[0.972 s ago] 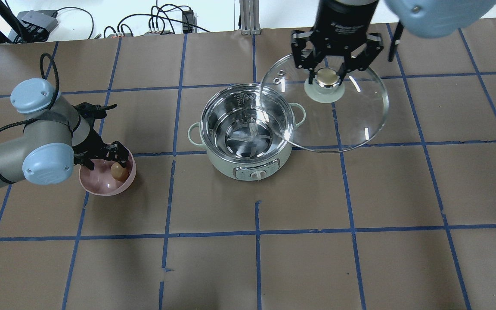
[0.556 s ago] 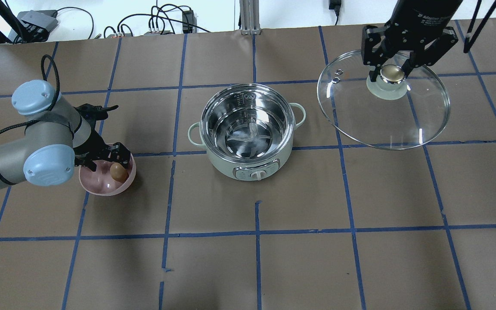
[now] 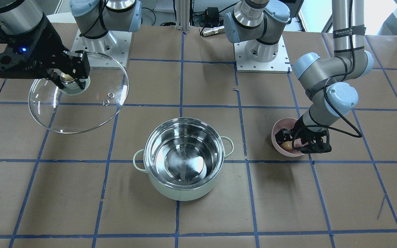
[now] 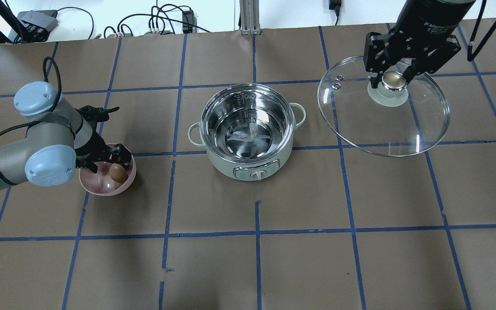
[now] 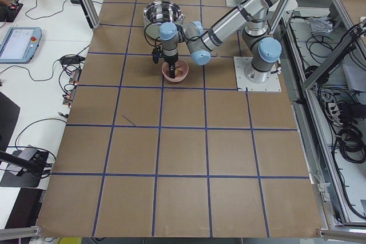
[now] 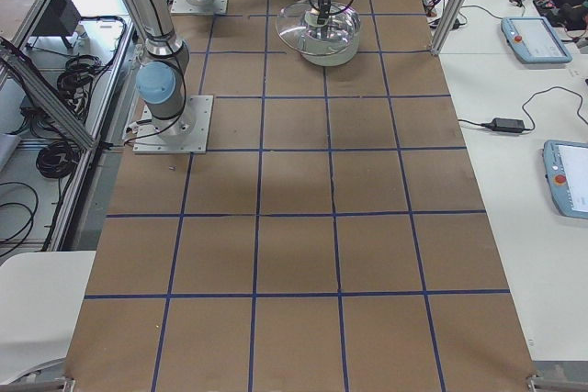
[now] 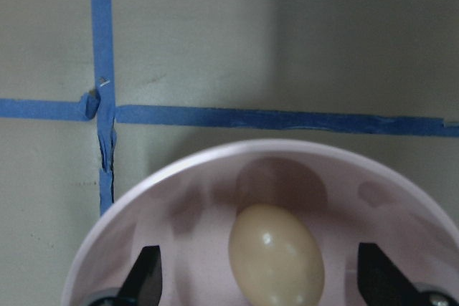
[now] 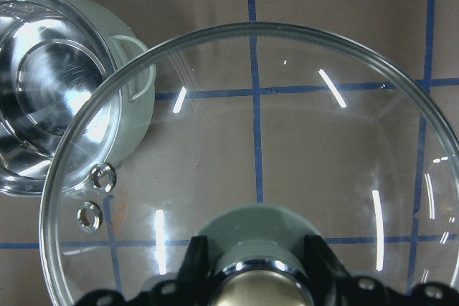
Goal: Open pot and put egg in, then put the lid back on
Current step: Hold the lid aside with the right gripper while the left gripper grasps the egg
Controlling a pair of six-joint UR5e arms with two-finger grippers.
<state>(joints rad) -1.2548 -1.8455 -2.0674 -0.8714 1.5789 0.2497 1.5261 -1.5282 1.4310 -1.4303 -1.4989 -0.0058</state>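
Note:
The mint-green pot point(image 4: 224, 163) stands open at mid-table with a bare steel inside; it also shows in the front view point(image 3: 177, 191). My right gripper point(image 4: 393, 79) is shut on the cream-gold knob of the glass lid point(image 4: 385, 125) and holds it in the air to the pot's right, clear of the pot point(image 8: 43, 105). The tan egg point(image 4: 118, 173) lies in a pink bowl point(image 4: 101, 191) left of the pot. My left gripper point(image 7: 262, 277) is open down in the bowl, one finger on each side of the egg point(image 7: 276, 256), with a gap at both sides.
Brown paper with blue tape lines covers the table. Cables and boxes lie along the far edge point(image 4: 153, 26). The arm bases point(image 3: 262, 51) stand behind the pot in the front view. The pot has a control dial point(image 4: 256, 174) on its near side.
My right gripper has carried the lid from over the pot's right rim to well right of the pot. My left gripper has stayed in the bowl around the egg.

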